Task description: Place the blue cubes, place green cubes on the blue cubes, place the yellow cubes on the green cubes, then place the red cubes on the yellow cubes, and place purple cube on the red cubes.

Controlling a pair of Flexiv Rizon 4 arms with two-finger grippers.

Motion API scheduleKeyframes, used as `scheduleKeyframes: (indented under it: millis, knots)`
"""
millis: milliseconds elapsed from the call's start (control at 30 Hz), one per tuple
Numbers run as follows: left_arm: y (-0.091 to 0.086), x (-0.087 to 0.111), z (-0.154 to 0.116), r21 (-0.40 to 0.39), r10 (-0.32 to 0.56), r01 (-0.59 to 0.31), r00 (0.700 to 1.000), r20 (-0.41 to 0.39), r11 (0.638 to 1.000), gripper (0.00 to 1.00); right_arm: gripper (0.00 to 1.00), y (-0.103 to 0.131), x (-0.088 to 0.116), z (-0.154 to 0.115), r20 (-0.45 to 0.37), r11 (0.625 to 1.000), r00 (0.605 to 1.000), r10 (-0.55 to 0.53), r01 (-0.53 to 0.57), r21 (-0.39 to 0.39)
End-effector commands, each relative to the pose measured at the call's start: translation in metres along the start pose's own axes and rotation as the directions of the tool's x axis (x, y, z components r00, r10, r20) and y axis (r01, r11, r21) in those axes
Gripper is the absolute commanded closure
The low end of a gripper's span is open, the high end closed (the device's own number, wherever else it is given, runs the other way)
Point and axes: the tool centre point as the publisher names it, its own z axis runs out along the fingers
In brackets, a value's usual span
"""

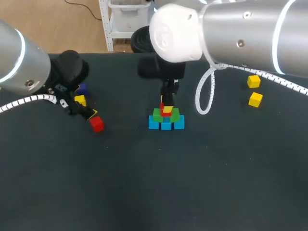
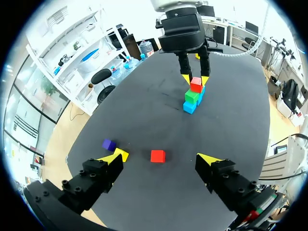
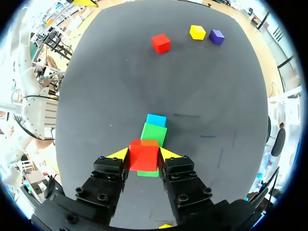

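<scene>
At mid-table stands a stack: a row of blue cubes (image 1: 166,124) with green cubes (image 1: 166,116) on them. My right gripper (image 3: 144,154) is shut on a red cube (image 3: 144,156) directly over the stack, with green (image 3: 154,132) and blue (image 3: 156,119) showing beneath. My left gripper (image 2: 161,158) hangs open at the left. A second red cube (image 2: 157,156) lies on the table below and between its fingers, untouched. Beside one of its fingertips are a yellow cube (image 2: 122,153) and a purple cube (image 2: 109,144).
Two more yellow cubes (image 1: 253,81) (image 1: 255,99) lie at the table's right, under my right arm. A white cable (image 1: 204,96) loops down from that arm just right of the stack.
</scene>
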Motion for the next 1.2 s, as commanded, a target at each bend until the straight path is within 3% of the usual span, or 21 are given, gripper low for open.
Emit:
scheduleKeyframes:
  millis: [33, 1200]
  knots:
    - [0.001, 0.0008, 0.0, 0.003, 0.002, -0.002, 1.0, 0.003, 1.0, 0.0, 1.0, 0.001, 0.0012, -0.0013, 0.004, 1.0, 1.0, 0.0, 0.0, 0.001]
    - [0.001, 0.0008, 0.0, 0.003, 0.002, -0.002, 1.0, 0.003, 1.0, 0.0, 1.0, -0.0027, 0.0015, 0.0003, 0.007, 1.0, 1.0, 0.001, -0.001, 0.005]
